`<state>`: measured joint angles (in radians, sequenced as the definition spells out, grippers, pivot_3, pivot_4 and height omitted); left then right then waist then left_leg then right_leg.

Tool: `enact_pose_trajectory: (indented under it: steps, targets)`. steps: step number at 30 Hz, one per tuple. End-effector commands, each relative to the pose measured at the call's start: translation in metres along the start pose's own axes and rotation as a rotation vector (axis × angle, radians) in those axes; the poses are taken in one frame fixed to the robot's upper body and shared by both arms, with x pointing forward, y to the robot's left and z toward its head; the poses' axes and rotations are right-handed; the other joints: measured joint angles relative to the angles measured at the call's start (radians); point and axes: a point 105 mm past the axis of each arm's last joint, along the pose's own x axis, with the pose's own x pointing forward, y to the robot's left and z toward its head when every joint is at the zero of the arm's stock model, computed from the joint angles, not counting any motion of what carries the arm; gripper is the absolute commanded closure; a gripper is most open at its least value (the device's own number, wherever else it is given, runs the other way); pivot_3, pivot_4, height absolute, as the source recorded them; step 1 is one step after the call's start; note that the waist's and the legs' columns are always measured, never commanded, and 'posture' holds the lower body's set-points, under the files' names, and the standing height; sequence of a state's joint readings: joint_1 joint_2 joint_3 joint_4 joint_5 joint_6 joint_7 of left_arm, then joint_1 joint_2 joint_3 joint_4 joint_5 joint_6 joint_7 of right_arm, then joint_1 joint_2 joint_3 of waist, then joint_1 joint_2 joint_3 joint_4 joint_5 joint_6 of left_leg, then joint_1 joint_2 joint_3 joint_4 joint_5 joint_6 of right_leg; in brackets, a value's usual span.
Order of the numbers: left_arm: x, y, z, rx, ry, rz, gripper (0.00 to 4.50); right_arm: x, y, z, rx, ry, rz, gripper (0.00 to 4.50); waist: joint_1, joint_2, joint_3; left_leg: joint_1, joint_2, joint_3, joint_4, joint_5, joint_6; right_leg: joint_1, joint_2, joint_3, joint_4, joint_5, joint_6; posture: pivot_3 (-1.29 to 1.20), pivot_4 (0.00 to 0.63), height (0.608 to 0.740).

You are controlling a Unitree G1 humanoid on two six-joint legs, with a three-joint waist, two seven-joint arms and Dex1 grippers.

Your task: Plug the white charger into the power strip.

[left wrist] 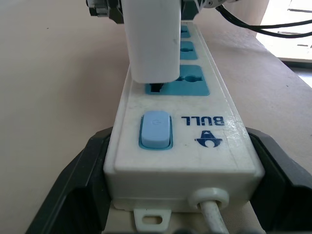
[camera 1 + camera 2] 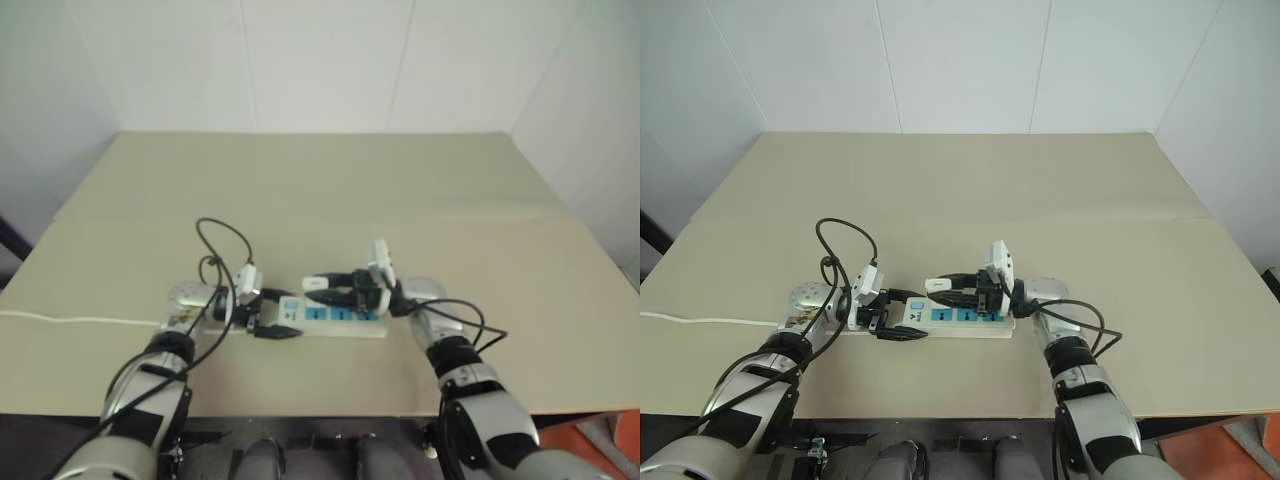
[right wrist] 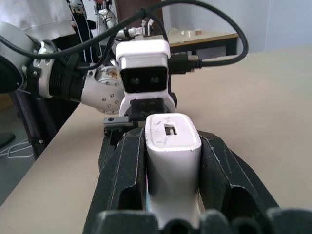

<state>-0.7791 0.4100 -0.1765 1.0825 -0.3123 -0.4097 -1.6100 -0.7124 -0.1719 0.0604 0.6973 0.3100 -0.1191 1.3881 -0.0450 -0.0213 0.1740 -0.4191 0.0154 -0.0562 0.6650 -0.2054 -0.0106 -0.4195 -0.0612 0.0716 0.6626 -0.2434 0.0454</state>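
Long white rectangular plastic power strip with blue socket faces lying flat on beige matte tabletop, near the front edge, lengthwise across the robot's front. Switch end of strip, bearing a pale blue rocker switch and dark blue "BULL" lettering, clamped between the two black fingers of the left gripper, one finger pressed against each long side of the casing. Thin white cord leaving that same end and running along the tabletop toward the robot's left edge. Small white rounded cube-shaped charger pinched between the black fingers of the right gripper, fingers closed tight on its two opposite sides, small rectangular port on its exposed end face visible in the right wrist view. Charger positioned directly over the blue socket face nearest the switch; dark prongs visible at its underside, meeting the socket slots, with a narrow gap still showing between charger body and socket face, so not fully seated. Two further blue sockets beyond it along the strip, partly hidden by the charger. Both grippers pointing inward toward each other over the strip, left from the switch end, right from above the middle. White boxy camera module of the left wrist facing the right gripper, black cables looping above it. Plain white wall panels behind the table.
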Motion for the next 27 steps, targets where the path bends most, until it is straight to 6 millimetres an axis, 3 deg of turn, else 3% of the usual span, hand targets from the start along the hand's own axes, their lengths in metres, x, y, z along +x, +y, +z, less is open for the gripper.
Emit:
enact_pose_trajectory:
  steps: [1,17,27]
  targets:
    - [0.002,0.002,0.005,0.013,-0.015,-0.003,1.19,0.002,0.000,0.008,-0.033,-0.011,0.001,2.87,0.000,0.000,0.000,0.000,0.000,0.000,0.000,0.000,0.000,0.000,0.000,0.000,0.000,0.000,0.000,0.00,0.150,0.740]
    - [-0.002,0.001,0.003,0.004,-0.018,0.007,1.19,-0.018,0.001,-0.012,-0.044,0.083,-0.009,2.87,0.000,0.000,0.000,0.000,0.000,0.000,0.000,0.000,0.000,0.000,0.000,0.000,0.000,0.000,0.000,0.00,0.150,0.740]
    - [-0.001,0.001,0.004,0.009,-0.020,0.006,1.19,-0.011,0.008,-0.031,-0.063,0.171,0.011,2.87,0.000,0.000,0.000,0.005,0.000,0.000,0.000,0.000,0.000,0.005,0.000,0.000,-0.001,0.000,0.000,0.00,0.150,0.740]
